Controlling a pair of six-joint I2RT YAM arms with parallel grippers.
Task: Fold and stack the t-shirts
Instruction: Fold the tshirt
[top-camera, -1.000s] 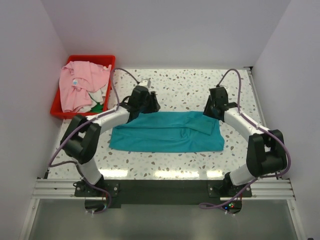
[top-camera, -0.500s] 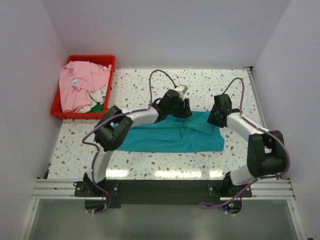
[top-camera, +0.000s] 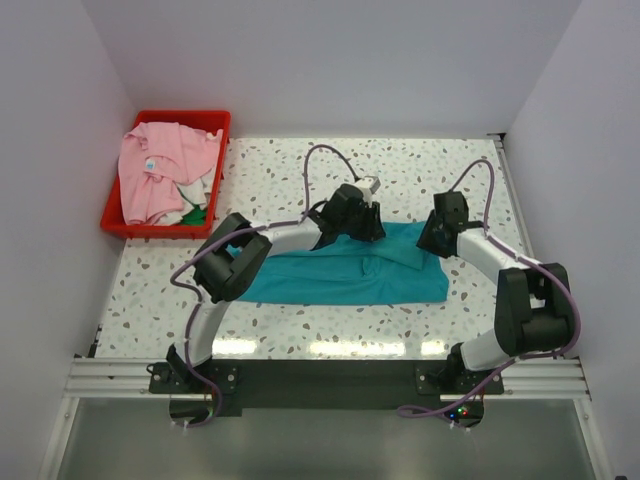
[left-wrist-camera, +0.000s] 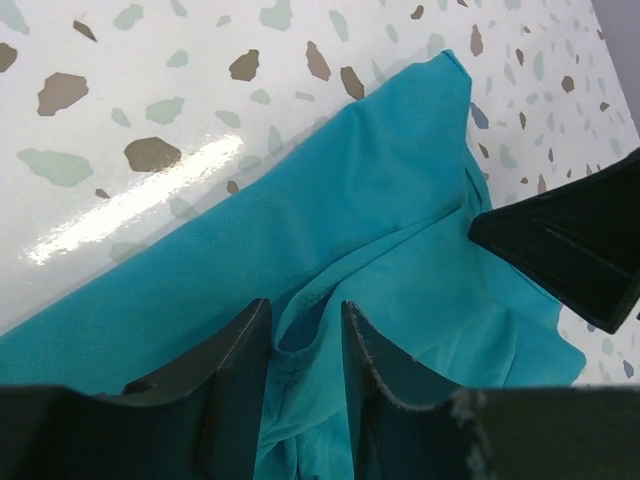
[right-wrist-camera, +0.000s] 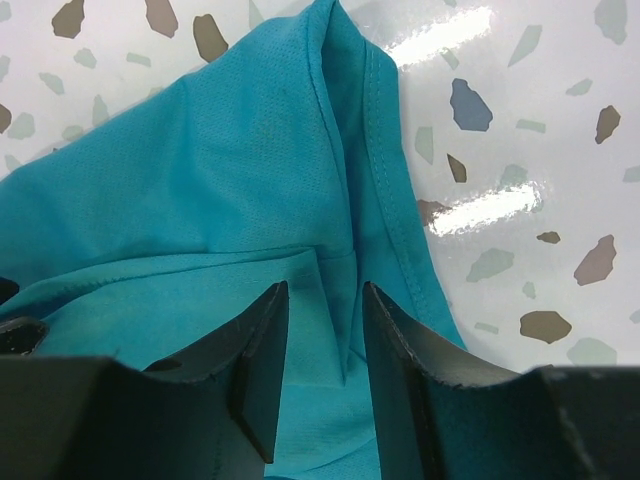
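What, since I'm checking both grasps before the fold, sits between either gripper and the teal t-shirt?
Nothing visible does. The left gripper and the right gripper both sit at the far edge of the teal t-shirt, their parted fingers straddling its cloth.

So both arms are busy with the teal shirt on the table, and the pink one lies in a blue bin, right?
No: the bin is red, not blue, per the top view. The left gripper and right gripper are at the teal shirt on the table; the pink shirt lies in the bin.
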